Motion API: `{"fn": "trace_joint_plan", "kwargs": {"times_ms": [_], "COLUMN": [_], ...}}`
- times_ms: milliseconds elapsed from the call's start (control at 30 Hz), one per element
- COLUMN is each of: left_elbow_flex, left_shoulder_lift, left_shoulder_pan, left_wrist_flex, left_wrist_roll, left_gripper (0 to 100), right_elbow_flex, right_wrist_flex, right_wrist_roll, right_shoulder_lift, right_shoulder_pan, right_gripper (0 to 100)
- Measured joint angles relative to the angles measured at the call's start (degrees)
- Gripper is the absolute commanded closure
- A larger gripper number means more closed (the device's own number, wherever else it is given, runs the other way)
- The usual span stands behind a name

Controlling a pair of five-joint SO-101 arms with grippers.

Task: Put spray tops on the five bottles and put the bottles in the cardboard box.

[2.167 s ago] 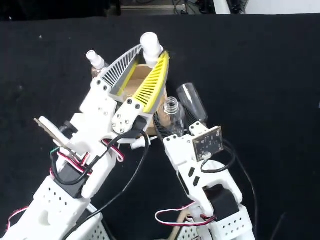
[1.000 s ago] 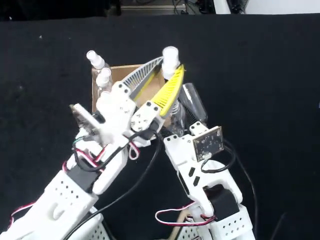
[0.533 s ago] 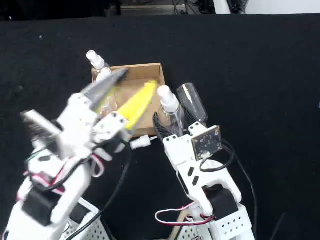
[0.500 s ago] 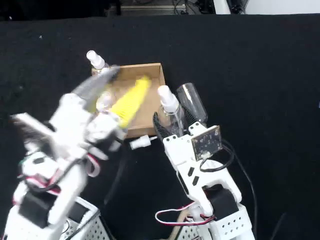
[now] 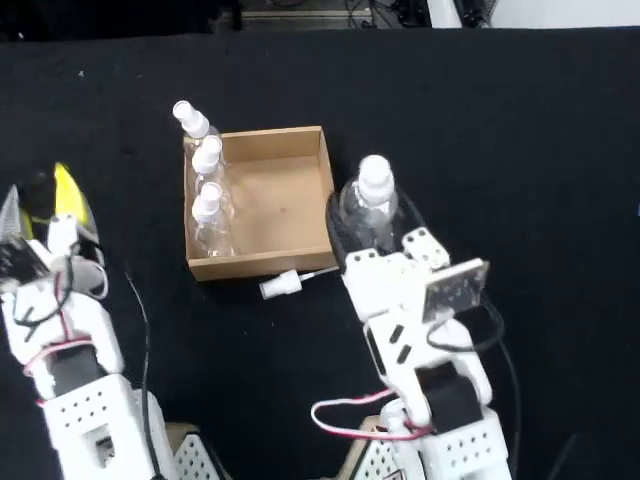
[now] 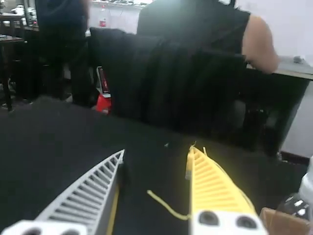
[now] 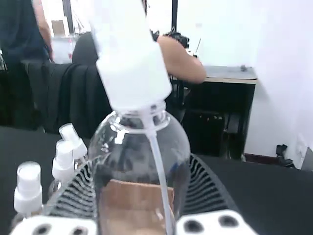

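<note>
Right gripper [image 7: 139, 198]: I saw its black ribbed fingers [image 7: 208, 188] clasped on both sides of the clear bottle [image 7: 139, 156].
Spray top [image 7: 128, 63]: white, seated on that bottle's neck, leaning.
Behind: three capped bottles [image 7: 58, 161], close together.

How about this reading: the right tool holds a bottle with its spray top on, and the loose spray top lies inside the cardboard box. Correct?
One detail is wrong. In the high view the loose spray top lies on the table just outside the cardboard box, by its near wall, not inside it. The right tool does hold a bottle with its spray top on.
</note>
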Motion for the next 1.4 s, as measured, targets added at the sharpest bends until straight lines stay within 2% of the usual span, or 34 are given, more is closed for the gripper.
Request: {"fn": "trace_joint_plan", "kwargs": {"times_ms": [100,200,333,467,667,800,1067,1400], "left_elbow_flex": [9.23,9.85,9.93,10.11,10.11,10.11,10.11,10.11], "left_shoulder_lift": [0.0,-0.7,-0.09,-0.09,-0.09,-0.09,-0.09,-0.09], "left_shoulder_pan": [-0.09,-0.18,-0.26,-0.26,0.0,3.6,5.89,5.8], "left_wrist_flex": [-9.58,-12.04,-8.26,-4.48,0.53,2.29,2.99,2.99], "left_wrist_roll": [0.0,3.78,11.78,17.58,18.46,18.46,18.46,18.46], "left_gripper": [86,89,89,89,89,89,89,89], "right_elbow_flex": [-1.76,-5.01,-8.62,-11.16,-15.03,-20.31,-31.03,-39.12], "right_wrist_flex": [-7.38,-16.09,-25.93,-37.89,-63.3,-74.46,-78.42,-78.42], "right_wrist_roll": [-0.79,-0.79,-0.79,-0.09,0.0,0.0,0.0,0.0], "right_shoulder_lift": [9.93,21.27,37.27,53.27,77.63,92.75,112.97,124.66], "right_shoulder_pan": [-0.79,-2.73,-6.24,-6.86,-6.95,-6.95,-6.86,-6.86], "right_gripper": [98.7,98.6,98.8,98.8,98.8,98.8,98.8,98.8]}}
